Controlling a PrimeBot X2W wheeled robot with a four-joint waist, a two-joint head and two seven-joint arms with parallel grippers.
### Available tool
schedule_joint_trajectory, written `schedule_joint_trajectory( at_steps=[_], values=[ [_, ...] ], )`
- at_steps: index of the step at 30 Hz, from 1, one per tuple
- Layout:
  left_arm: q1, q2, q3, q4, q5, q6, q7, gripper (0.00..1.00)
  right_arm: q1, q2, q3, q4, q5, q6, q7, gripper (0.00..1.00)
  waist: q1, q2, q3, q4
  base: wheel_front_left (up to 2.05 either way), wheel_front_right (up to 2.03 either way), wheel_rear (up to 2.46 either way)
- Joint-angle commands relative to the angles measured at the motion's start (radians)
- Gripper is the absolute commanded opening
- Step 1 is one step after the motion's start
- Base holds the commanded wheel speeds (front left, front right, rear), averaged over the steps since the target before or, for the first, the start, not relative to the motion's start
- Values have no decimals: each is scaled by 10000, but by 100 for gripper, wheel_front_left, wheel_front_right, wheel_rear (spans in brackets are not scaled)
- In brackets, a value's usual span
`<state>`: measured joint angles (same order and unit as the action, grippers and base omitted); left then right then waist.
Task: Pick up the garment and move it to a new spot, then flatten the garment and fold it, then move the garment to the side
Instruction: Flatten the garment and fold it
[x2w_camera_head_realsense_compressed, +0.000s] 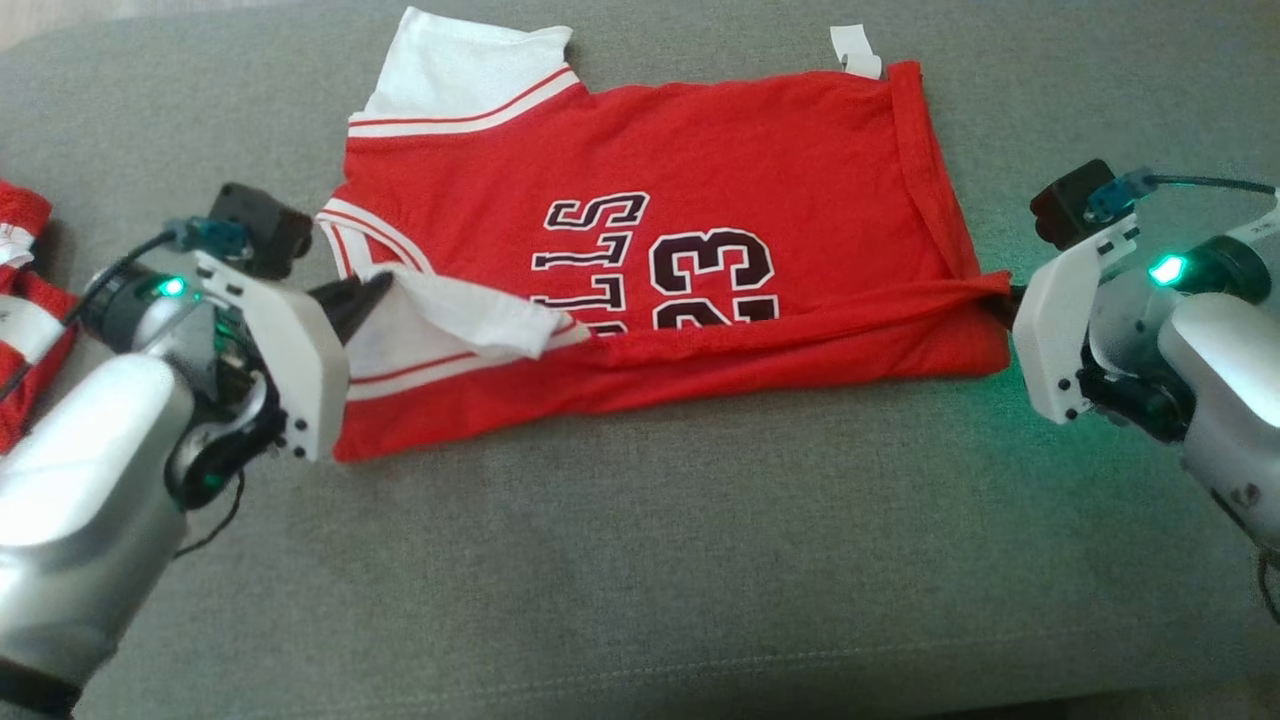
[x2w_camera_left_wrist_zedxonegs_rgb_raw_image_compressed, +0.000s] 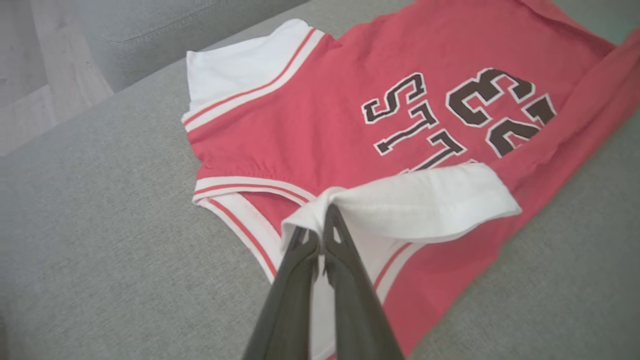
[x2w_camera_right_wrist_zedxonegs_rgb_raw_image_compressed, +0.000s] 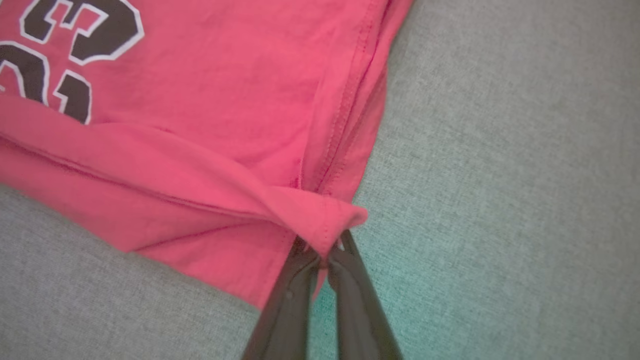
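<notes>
As the garment lies spread, left fingers clamp its sleeve, right fingers its hem corner

Red jersey, printed 23, partial letters LLS

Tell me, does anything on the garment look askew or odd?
Yes. The white sleeve, pinched by the left gripper, lies flopped over the red jersey, hiding part of its lettering.

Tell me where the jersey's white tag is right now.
In the head view the white tag pokes out from the red jersey's far edge, near its right corner, lying on the grey cushion.
</notes>
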<state>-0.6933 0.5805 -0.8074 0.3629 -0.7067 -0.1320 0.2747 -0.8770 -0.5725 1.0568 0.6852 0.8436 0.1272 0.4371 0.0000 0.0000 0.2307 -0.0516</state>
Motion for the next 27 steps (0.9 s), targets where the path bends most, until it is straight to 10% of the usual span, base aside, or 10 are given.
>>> schedule_joint_trajectory(
  at_steps=[1, 3, 4, 5, 6, 7, 8, 20, 25, 27],
  values=[
    [-662, 340, 424, -101, -1, 15, -143, 0, -204, -94, -41, -79, -6, 35, -113, 0, 0, 0, 14, -23, 0, 0, 0],
    [-848, 254, 427, 282, 26, 15, -398, 0, -265, -27, -45, 0, 62, 35, -352, 0, 0, 0, 29, -55, 0, 0, 0],
    [-926, 190, 445, 482, 47, 15, -527, 0, -309, 13, -58, 35, 37, 35, -574, 65, 0, 0, 28, -69, 0, 0, 0],
    [-994, 109, 469, 673, 69, 38, -656, 0, -326, 62, -96, 121, 65, 35, -730, 100, 0, 0, 25, -86, 0, 0, 0],
    [-1057, 15, 513, 859, 94, 118, -804, 22, -345, 111, -101, 196, 69, 35, -858, 100, 0, 0, 17, -96, 0, 0, 0],
    [-1115, -83, 559, 1046, 130, 237, -952, 95, -383, 146, -113, 280, 43, 35, -1016, 100, 0, 0, 5, -105, 0, 0, 0],
    [-1166, -182, 587, 1225, 165, 340, -1078, 100, -425, 184, -130, 350, 12, 35, -1208, 100, 0, 0, -12, -112, 0, 0, 0],
    [-1026, -1536, 2523, 1940, -788, 1863, -4602, 100, -227, 923, -1581, 1525, -802, 35, -6100, 100, 0, 0, -689, -69, 0, 0, 0],
    [-74, -2000, 3346, 975, -761, 2587, -5317, 100, 413, 1363, -3197, 1725, -1645, 35, -6966, 100, 0, 0, -1140, 16, 0, 0, 0],
    [818, -2395, 4085, -253, -138, 3191, -5356, 100, 1219, 1601, -5313, 429, -2970, 35, -6982, 100, 0, 0, -1318, 49, 0, 0, 0]
  ],
)
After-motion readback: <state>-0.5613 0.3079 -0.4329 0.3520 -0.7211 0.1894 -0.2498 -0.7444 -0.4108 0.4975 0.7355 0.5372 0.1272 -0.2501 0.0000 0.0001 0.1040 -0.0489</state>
